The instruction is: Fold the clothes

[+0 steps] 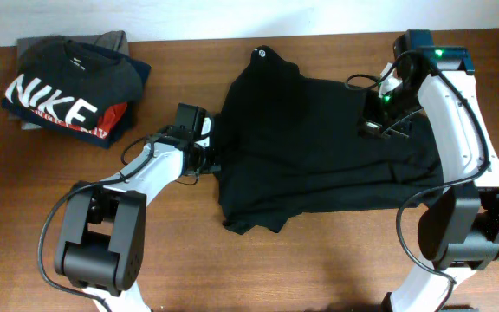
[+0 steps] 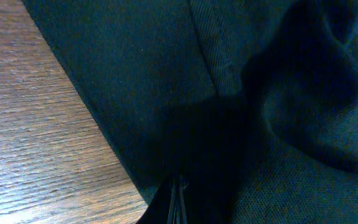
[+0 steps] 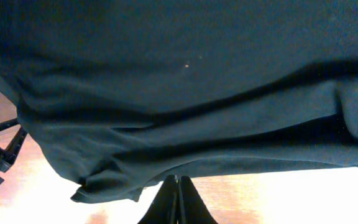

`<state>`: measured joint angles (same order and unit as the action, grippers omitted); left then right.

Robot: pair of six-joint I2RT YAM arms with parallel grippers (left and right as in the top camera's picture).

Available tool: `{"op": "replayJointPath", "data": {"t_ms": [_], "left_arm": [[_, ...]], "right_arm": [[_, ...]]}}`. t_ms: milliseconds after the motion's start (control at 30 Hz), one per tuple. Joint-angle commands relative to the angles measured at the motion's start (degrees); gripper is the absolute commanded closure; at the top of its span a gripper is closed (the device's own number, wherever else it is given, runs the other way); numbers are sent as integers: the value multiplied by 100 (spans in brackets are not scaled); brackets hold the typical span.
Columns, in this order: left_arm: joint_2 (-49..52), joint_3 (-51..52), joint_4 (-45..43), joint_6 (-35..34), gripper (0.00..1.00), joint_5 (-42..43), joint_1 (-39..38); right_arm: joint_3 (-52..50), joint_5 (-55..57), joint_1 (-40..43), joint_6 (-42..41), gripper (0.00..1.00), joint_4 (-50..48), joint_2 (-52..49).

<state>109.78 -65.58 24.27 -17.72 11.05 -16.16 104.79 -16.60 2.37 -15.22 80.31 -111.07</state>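
Note:
The black top (image 1: 310, 139) lies spread across the middle of the table, with its white round neck tag (image 1: 262, 53) at the far edge. My left gripper (image 1: 213, 163) is at the top's left edge. In the left wrist view its fingers (image 2: 178, 190) are shut, with the dark fabric (image 2: 260, 74) around them. My right gripper (image 1: 378, 124) is over the top's right part. In the right wrist view its fingers (image 3: 178, 182) are shut and empty, well above the fabric, which lies on the wood.
A stack of folded garments topped by a black NIKE T-shirt (image 1: 68, 91) sits at the back left corner. Bare wooden table (image 1: 319, 260) shows in front of the top and to its left (image 2: 36, 124).

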Motion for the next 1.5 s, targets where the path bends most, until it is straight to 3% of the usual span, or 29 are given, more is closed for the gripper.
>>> {"op": "replayJointPath", "data": {"t_ms": [0, 367, 600, 967, 1267, 1467], "left_arm": [[103, -42, 17, 90, 95, 116, -7], [476, -42, 81, 94, 95, -260, 37], [476, -44, 745, 66, 95, -1204, 146], [474, -225, 1895, 66, 96, -1604, 1086], [474, -1268, 2885, 74, 94, -1888, 1458], [463, -2492, 4015, 68, 91, -1989, 1434]], "right_arm": [[101, 186, -48, -2, 96, 57, 155], [101, 227, -48, 2, 96, 227, 155], [101, 376, -48, -2, 96, 275, 155], [98, 378, -48, 0, 96, 354, 155], [98, 378, -50, 0, 96, 439, 155], [98, 833, -48, -136, 96, 686, 155]]}}
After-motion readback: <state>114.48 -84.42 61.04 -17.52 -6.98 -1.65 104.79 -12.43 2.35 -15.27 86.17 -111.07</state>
